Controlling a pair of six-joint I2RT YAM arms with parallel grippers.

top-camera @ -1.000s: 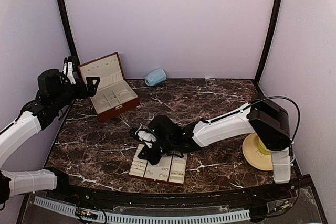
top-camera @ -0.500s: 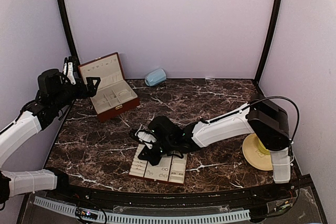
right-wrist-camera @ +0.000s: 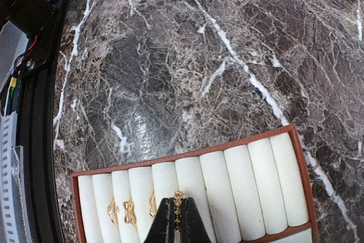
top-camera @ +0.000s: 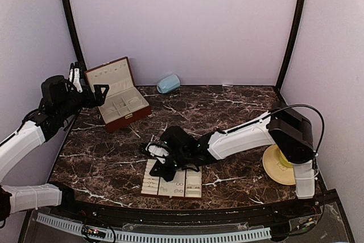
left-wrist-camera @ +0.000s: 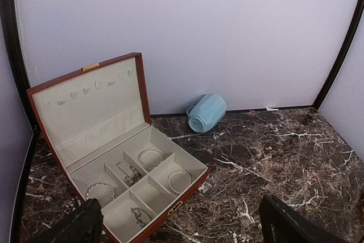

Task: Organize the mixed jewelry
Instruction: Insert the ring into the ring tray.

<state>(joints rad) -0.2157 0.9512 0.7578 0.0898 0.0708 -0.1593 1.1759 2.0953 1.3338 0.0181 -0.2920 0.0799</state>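
Right jaws point(right-wrist-camera: 176, 220) are pinched together on a small gold ring point(right-wrist-camera: 178, 206), held upright between the tips, its band edge-on to the wrist camera. Directly under and just past the tips sits the tray point(right-wrist-camera: 77, 214) of cream rolls. The held piece hangs over the groove between two middle rolls, and that is the relation the move turns on: the grooves run straight away from the jaws, so the ring's plane looks lined up with the slot and it seems to need only a drop down, no turn. Whether it already touches the rolls I cannot tell.

Just left of the jaws, three gold pieces point(right-wrist-camera: 124, 211) already sit in neighbouring grooves. Rolls to the right look bare. Beyond the tray is bare marble surface point(right-wrist-camera: 170, 72).

From above, the right arm reaches across to the tray point(top-camera: 193, 183) at the near middle, so it is the nearer arm by far.

Left jaws point(top-camera: 85, 83) are spread wide, holding nothing, up at the far left just beside the open box point(left-wrist-camera: 119, 163). The box has bracelets point(left-wrist-camera: 151, 157) in its compartments. A blue cup point(left-wrist-camera: 206, 112) lies on its side further back by the wall.
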